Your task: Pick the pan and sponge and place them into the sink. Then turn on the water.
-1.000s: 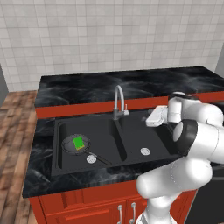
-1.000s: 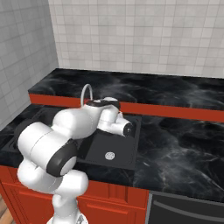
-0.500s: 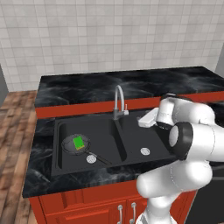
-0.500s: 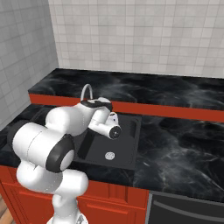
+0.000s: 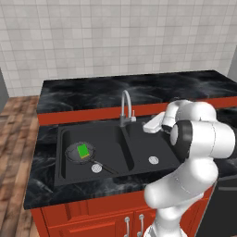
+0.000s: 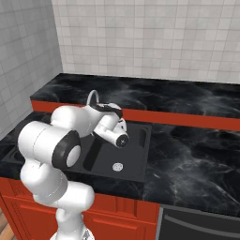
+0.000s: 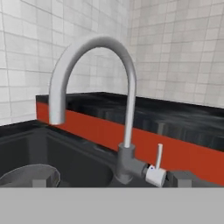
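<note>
Since the earlier frame the gripper (image 5: 149, 126) has swung nearer the faucet (image 7: 94, 100), jaws wide, empty. Pan (image 5: 79, 153) and sponge (image 5: 83, 151) sit in the sink's (image 5: 139, 143) left basin. It could overshoot the small lever (image 7: 158, 156).

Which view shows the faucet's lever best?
The hand view: the faucet is close, its small white lever clear at the base. In the left base view it is tiny; in the right base view the arm hides it.

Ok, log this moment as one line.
pan, sponge: in sink left basin | gripper: open, facing faucet | water: off
</note>
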